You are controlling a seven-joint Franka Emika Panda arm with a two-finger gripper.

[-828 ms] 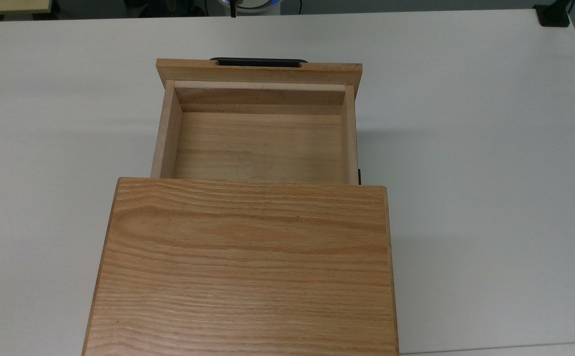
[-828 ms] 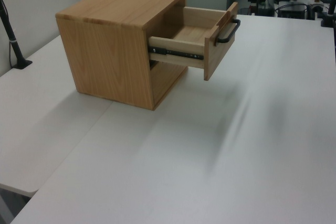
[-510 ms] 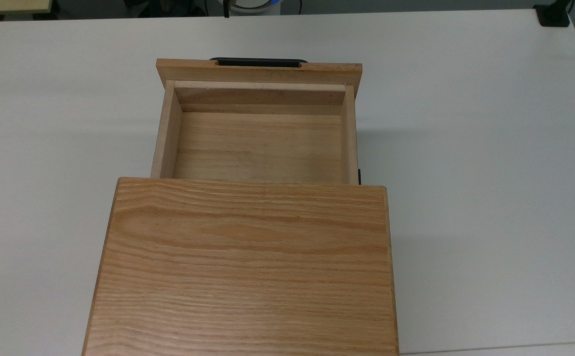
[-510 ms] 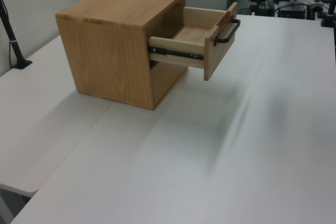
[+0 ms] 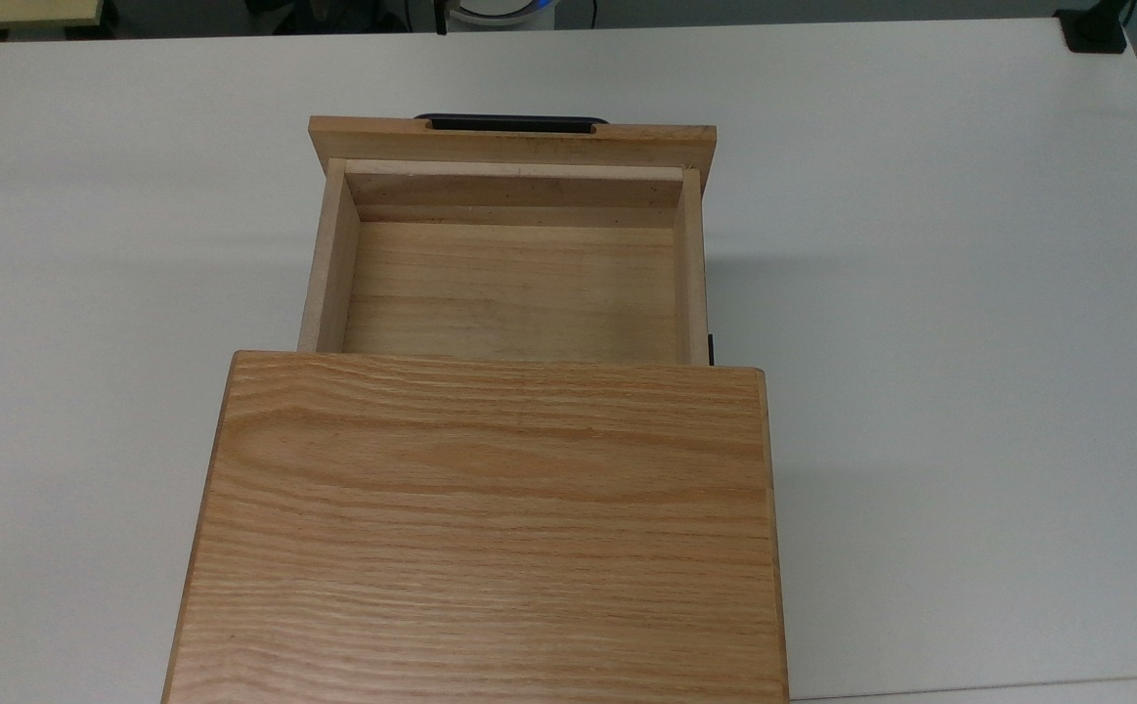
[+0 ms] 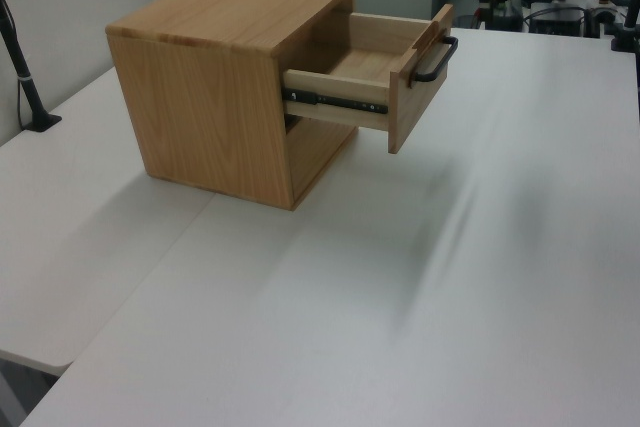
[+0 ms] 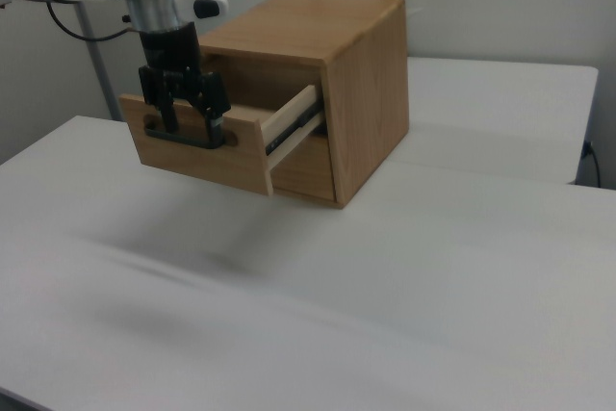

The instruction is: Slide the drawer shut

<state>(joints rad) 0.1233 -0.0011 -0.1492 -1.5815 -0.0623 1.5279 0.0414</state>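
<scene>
While the drawer [image 7: 241, 156] juts well out of the cabinet [image 7: 366, 93] toward the right view's left, the hand [image 7: 183, 115] hangs well out in front of its front panel, farthest from the cabinet, fingers spread higher than the black handle [image 7: 183, 140]. An off-centre push could probably skew the drawer on its rails and jam it, or shove the whole cabinet across the counter [image 7: 385, 295]. Compared with 0.8 s ago, the drawer sticks out just as far from the cabinet.
</scene>
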